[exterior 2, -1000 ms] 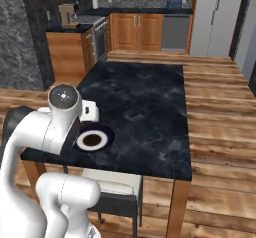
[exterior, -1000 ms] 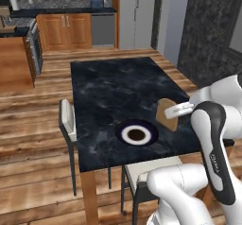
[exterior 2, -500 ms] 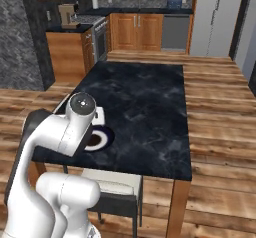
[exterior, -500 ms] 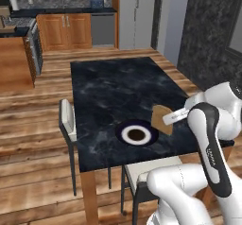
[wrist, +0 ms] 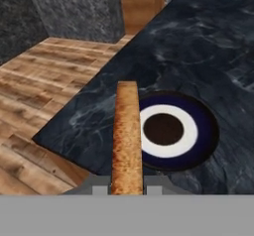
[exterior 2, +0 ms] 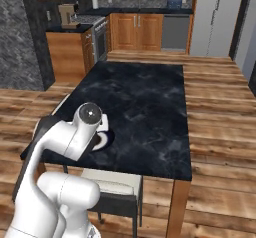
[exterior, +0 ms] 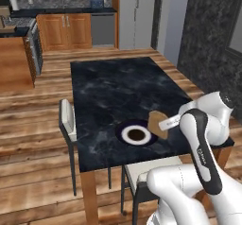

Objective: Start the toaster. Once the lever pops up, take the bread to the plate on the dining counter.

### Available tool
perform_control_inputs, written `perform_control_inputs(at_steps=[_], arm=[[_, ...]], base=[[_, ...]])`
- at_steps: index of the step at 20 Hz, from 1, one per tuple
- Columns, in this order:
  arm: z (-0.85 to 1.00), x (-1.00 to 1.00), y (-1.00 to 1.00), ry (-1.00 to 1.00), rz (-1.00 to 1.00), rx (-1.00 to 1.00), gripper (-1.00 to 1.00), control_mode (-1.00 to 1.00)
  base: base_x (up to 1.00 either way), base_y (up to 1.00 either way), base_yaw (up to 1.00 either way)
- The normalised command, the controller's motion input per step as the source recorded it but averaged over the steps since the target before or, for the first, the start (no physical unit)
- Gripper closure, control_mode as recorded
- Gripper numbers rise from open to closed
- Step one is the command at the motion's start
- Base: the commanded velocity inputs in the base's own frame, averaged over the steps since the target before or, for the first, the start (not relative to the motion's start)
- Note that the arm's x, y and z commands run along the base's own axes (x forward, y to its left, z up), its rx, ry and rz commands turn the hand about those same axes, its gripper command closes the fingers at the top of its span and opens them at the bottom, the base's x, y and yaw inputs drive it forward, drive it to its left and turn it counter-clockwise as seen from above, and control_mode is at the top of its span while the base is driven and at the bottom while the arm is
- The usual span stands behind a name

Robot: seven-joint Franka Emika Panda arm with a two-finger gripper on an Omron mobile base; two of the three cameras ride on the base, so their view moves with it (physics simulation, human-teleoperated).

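Bread held edge-on beside the plate.

The jaws (wrist: 127, 189) pinch the bread (wrist: 126, 137), which stands on edge above the worktop (exterior: 111, 87), clear of it, just beside the plate (exterior: 136, 134). The plate lies flat near the worktop's near edge, with a dark spot at its white middle.

The bread (wrist: 127, 138) is golden-brown with a mottled, darker crust edge. The plate (wrist: 206, 131), right of centre in the hand view, has a dark navy rim, a white ring and a dark brown middle. The dining counter (exterior: 113, 87) is black marble — veined in pale grey — on brown wooden legs.
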Motion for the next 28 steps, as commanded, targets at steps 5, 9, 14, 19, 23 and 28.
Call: perform_control_inputs(at_steps=[5, 9, 14, 19, 23, 28], arm=[[-0.19, 0.34, 0.00, 0.00, 0.00, 0.00, 1.00, -1.00], [-0.16, 0.30, 0.03, 0.00, 0.00, 0.00, 1.00, -1.00], [-0.15, 0.23, 0.07, 0.00, 0.00, 0.00, 1.00, -1.00], [-0.13, 0.23, 0.10, 0.00, 0.00, 0.00, 1.00, -1.00], [-0.16, 0.22, 0.12, 0.00, 0.00, 0.00, 1.00, -1.00], [-0.25, 0.18, 0.10, 0.00, 0.00, 0.00, 1.00, -1.00]], base=[[0.00, 0.00, 0.00], [0.00, 0.00, 0.00], [0.00, 0.00, 0.00], [0.00, 0.00, 0.00], [0.00, 0.00, 0.00], [0.00, 0.00, 0.00]])
